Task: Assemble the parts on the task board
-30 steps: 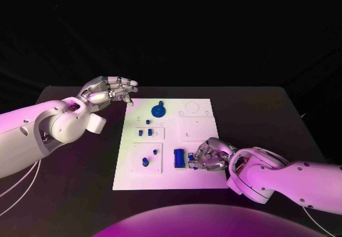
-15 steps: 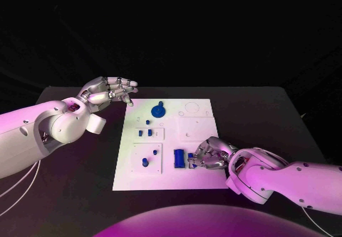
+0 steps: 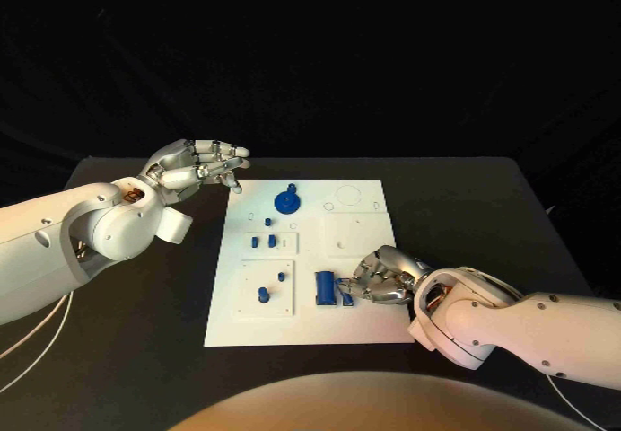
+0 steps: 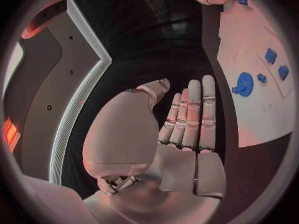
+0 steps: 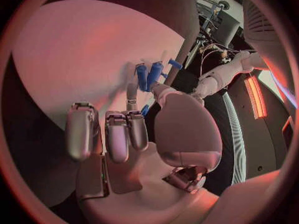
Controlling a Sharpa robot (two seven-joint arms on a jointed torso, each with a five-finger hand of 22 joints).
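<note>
The right robot hand [image 3: 378, 277] rests low over the near right part of the flat white rectangular task board [image 3: 362, 328], its fingers curled down toward the plate. A small narrow blue plastic piece [image 3: 345, 294] lies right at its fingertips; a fingertip appears to touch it, but whether it is actually pinched cannot be told from the head view, and in the right wrist view the curled fingers [image 5: 118, 134] hide the contact. Just beyond that piece, on the side away from the hand, lies a larger blue rectangular block [image 3: 324, 285], flat on the board.

The left robot hand [image 3: 194, 165] hovers above the black surface [image 3: 143, 296] just outside the board's far left corner, holding nothing. In the left wrist view its fingers [image 4: 193, 117] are straight and side by side, the palm bare.

Nearest this left hand, on the board's far part, sits a round blue disc with a knob [image 3: 287, 198]. Further from it, toward the right hand, are a tiny blue peg [image 3: 268, 221], then two small blue blocks [image 3: 264, 241] side by side on a raised white oblong panel, and then two blue knobs [image 3: 264, 293] on a taller white panel [image 3: 266, 287].
</note>
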